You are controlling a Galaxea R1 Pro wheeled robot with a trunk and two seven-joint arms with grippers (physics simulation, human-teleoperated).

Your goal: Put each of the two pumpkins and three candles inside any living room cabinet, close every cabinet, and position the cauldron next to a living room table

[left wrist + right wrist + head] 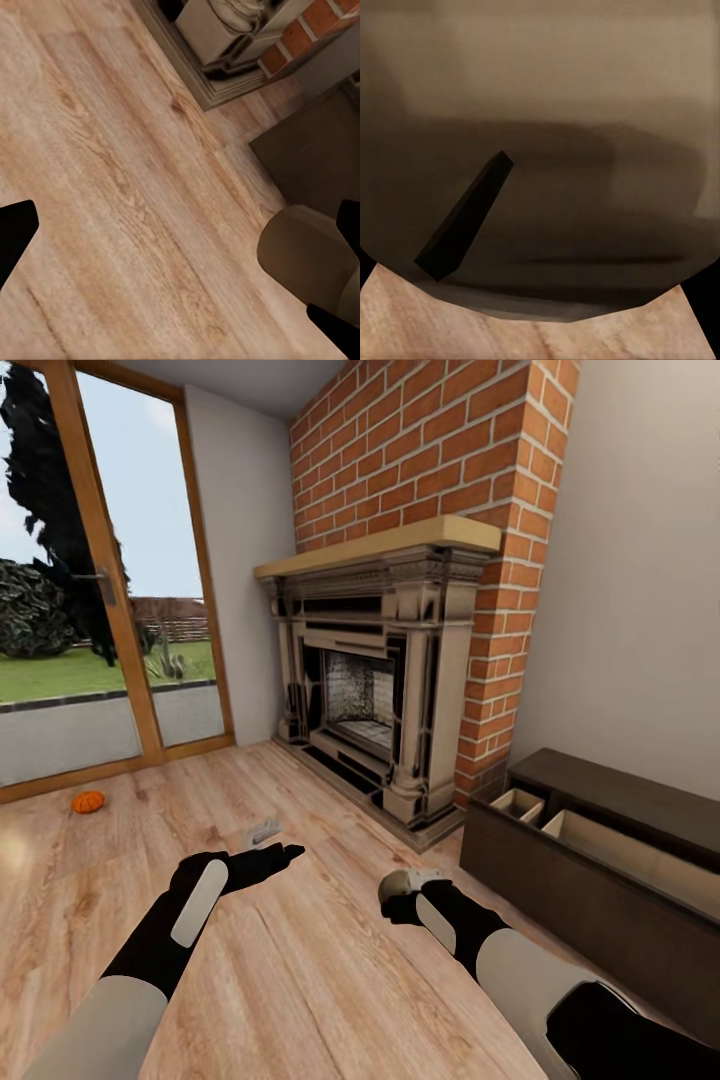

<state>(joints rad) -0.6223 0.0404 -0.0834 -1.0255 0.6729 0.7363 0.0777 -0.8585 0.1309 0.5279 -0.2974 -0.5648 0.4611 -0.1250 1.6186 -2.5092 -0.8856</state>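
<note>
My right gripper (pixel 410 892) is shut on a grey-brown candle (pixel 397 880), held low over the wooden floor in front of the cabinet. The right wrist view shows that candle (pixel 547 105) very close, with its dark wick (pixel 465 217). It also appears in the left wrist view as candle (pixel 307 259). My left gripper (pixel 272 857) hangs open and empty over the floor, its fingertips (pixel 15 232) spread wide. An orange pumpkin (pixel 88 801) sits near the glass door. The dark-brown cabinet (pixel 580 900) at right has a drawer (pixel 600 840) open.
An ornate stone fireplace (pixel 380 680) under a brick chimney stands straight ahead, its base (pixel 217 75) jutting onto the floor. A wood-framed glass door (pixel 110 610) fills the left wall. Open floor lies between the door and the fireplace.
</note>
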